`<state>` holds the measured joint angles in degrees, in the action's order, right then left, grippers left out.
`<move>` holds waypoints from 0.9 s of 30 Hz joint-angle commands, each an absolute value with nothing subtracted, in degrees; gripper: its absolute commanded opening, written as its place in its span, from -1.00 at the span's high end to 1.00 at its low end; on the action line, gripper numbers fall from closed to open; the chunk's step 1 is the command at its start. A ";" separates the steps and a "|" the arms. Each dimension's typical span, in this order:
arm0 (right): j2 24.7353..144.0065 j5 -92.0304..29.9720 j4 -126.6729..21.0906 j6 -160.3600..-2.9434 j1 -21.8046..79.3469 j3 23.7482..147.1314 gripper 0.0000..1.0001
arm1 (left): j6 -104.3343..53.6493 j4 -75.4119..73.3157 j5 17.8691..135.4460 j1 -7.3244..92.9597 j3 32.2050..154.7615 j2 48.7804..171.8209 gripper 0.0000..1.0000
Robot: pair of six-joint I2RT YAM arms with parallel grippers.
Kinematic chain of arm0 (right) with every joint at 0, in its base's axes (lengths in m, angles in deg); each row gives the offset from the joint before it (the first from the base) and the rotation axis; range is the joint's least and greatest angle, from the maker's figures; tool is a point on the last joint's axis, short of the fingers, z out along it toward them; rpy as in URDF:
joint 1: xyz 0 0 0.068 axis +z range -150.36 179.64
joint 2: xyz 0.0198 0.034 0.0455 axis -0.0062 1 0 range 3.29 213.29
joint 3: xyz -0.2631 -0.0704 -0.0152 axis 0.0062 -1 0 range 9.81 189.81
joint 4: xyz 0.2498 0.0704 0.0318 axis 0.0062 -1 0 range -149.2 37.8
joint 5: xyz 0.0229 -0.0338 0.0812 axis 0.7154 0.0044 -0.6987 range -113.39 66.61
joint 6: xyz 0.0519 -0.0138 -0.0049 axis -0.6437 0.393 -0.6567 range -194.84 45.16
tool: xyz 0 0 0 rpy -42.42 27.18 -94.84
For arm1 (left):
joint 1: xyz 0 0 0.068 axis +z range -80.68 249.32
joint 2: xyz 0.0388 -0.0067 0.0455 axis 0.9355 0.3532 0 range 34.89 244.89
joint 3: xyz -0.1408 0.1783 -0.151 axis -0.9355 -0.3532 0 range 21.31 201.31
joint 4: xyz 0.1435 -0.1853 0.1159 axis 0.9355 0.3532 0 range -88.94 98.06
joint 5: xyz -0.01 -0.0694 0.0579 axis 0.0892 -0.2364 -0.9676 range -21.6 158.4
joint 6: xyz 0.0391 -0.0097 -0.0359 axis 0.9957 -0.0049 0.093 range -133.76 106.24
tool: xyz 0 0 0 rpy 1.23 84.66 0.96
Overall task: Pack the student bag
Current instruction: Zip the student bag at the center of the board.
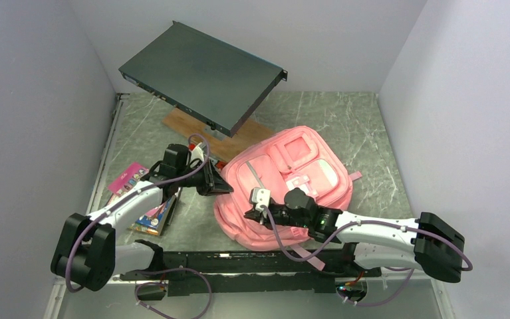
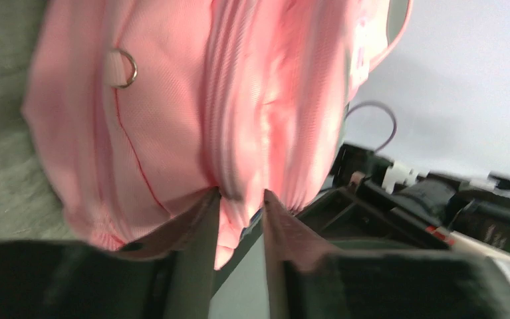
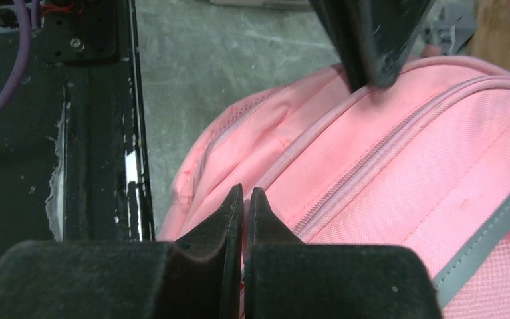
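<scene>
the large soft pink fabric backpack [image 1: 292, 179] lay slumped on the grey marbled table [image 1: 365, 126], likely light and floppy, best pinched at its zip seam, where the fingers of the left gripper [image 2: 240, 195] stood slightly apart and those of the right gripper [image 3: 247, 193] were pressed together.

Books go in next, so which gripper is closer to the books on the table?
Left. The left gripper is at the backpack's left side, just right of the books. The right gripper is at the backpack's near edge, farther right.
</scene>
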<state>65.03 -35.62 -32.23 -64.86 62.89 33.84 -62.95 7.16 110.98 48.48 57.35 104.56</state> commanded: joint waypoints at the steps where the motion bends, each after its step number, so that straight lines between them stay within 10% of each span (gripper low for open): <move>1: 64.26 -33.95 -33.64 -66.25 63.10 33.43 1.00 | -57.26 6.36 104.08 50.68 55.24 97.54 0.09; 7: 66.31 -35.15 -32.66 -66.23 63.01 34.82 1.00 | -53.28 14.26 98.43 50.48 51.14 90.14 -0.99; 23: 65.90 -36.69 -36.27 -65.43 63.07 36.28 1.00 | -62.69 -4.76 95.62 37.75 48.74 100.83 -0.98; 27: 66.34 -37.63 -38.45 -63.38 63.10 37.76 1.00 | -61.38 -4.25 93.57 38.51 51.27 102.63 -0.58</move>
